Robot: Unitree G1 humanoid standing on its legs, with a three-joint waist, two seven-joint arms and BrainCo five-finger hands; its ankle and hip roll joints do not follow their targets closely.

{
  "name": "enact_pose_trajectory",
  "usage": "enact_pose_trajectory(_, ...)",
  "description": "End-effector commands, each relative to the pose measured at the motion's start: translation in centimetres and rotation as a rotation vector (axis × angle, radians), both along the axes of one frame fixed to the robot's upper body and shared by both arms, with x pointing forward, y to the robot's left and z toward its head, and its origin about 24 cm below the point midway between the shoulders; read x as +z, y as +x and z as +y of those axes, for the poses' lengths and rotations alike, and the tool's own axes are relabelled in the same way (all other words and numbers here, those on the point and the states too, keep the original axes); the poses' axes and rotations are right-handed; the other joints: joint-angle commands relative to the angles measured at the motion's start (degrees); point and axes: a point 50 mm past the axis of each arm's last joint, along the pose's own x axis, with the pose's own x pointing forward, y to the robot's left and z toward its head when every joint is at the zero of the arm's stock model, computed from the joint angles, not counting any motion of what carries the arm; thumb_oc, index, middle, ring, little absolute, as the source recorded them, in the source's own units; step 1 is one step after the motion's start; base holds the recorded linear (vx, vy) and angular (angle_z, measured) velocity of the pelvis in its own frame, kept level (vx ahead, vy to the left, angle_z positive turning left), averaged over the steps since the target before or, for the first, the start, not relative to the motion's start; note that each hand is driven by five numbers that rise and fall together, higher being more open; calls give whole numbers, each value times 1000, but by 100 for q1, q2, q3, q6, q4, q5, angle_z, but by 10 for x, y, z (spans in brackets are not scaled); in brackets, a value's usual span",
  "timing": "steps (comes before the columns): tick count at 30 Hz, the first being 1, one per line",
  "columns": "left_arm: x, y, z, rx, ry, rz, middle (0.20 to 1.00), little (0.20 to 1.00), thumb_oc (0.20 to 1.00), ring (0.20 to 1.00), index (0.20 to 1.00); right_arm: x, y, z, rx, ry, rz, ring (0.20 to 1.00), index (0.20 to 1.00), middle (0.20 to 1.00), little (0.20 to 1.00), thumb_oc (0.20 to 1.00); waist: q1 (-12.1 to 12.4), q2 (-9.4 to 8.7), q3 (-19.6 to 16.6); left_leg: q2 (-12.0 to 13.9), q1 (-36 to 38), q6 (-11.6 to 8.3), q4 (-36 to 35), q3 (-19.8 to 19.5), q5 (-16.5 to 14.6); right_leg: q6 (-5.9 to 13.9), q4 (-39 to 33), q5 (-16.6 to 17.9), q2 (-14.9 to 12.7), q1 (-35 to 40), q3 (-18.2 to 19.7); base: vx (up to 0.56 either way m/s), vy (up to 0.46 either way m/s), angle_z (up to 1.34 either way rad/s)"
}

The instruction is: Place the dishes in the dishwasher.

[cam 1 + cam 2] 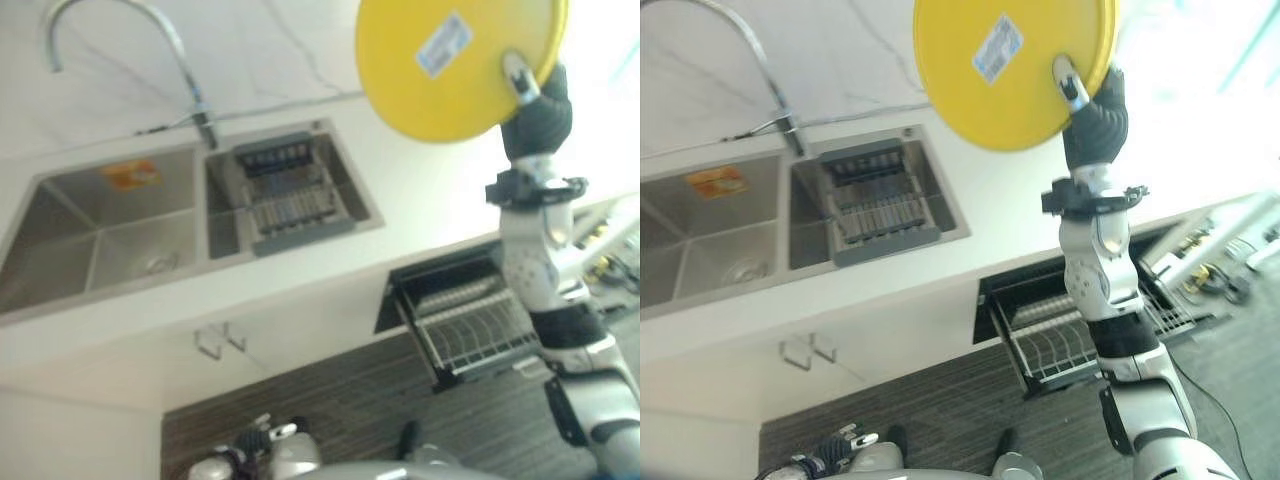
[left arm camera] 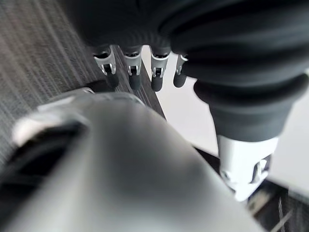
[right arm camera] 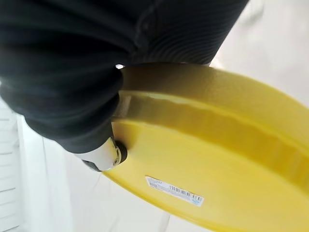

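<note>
Right hand (image 1: 1092, 112) pinching yellow plate (image 1: 1005, 70) by its rim, raised above counter (image 1: 1020, 215), left hand (image 2: 145, 72) fingers seemingly relaxed

A home kitchen is shown. A stainless double-bowl sink (image 1: 120, 235) is set into a pale countertop (image 1: 420, 200), with a curved chrome faucet (image 1: 150, 40) rising behind the sink against a marble-look wall (image 1: 280, 50). A grey dish rack (image 1: 285, 195) is seated in the sink's right bowl. Below the countertop, right of the sink, a dishwasher drawer (image 1: 470, 320) with a wire rack is pulled out over dark striped flooring (image 1: 330, 410). White cabinet fronts (image 1: 150, 370) are seen under the sink.
</note>
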Motion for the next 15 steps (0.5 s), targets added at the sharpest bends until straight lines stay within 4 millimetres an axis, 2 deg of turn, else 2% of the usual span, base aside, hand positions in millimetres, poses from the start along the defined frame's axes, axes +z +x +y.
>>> enact_pose_trajectory(1, 0, 10, 0, -79, 42, -8, 1000, 1000, 1000, 1000, 1000, 51, -14, -13, 40, 136, -221, 200, 200, 200, 200, 200, 27, -63, -39, 146, -80, -11, 97, 205, -204, 282, 310, -728, -282, 294, 127, -9, -49, -67)
enact_pose_trajectory(2, 0, 12, -4, -104, 41, -4, 1000, 1000, 1000, 1000, 1000, 45, -20, -20, 25, 155, -225, 200, 200, 200, 200, 200, -160, -80, -44, 160, 57, -5, 98, 340, -284, 297, 313, -731, -271, 306, 245, -8, -52, -83)
enact_pose_trajectory(5, -1, 15, -11, -144, 33, -6, 1000, 1000, 1000, 1000, 1000, 35, -29, -27, 9, 159, -220, 200, 200, 200, 200, 200, -424, -100, -55, 178, 211, 36, 152, 566, -409, 304, 397, -744, -274, 274, 399, -29, -36, -65)
enact_pose_trajectory(6, -2, 14, -15, -148, 25, -9, 1000, 1000, 1000, 1000, 1000, 29, -34, -34, -43, 150, -205, 200, 200, 200, 200, 200, -568, -98, -52, 202, 270, 63, 199, 684, -464, 289, 488, -775, -279, 247, 465, -35, -7, -54)
enact_pose_trajectory(10, -4, 11, -20, -159, 25, -7, 1000, 1000, 1000, 1000, 1000, 12, -39, -48, -38, 194, -147, 200, 200, 200, 200, 200, -754, -104, -61, 207, 357, 93, 218, 841, -528, 287, 566, -808, -280, 232, 554, -18, -13, -38)
enact_pose_trajectory(12, -4, 8, -21, -160, 28, -6, 1000, 1000, 1000, 1000, 1000, -7, -42, -58, -58, 207, -72, 200, 200, 200, 200, 200, -846, -113, -72, 200, 395, 111, 230, 902, -565, 289, 601, -823, -283, 223, 594, -11, -26, -21)
enact_pose_trajectory(15, -5, 5, -22, -165, 26, -4, 1000, 1000, 1000, 1000, 1000, -24, -44, -64, -83, 198, -8, 200, 200, 200, 200, 200, -909, -112, -73, 182, 417, 134, 243, 930, -599, 288, 608, -825, -285, 210, 631, -4, -20, -7)
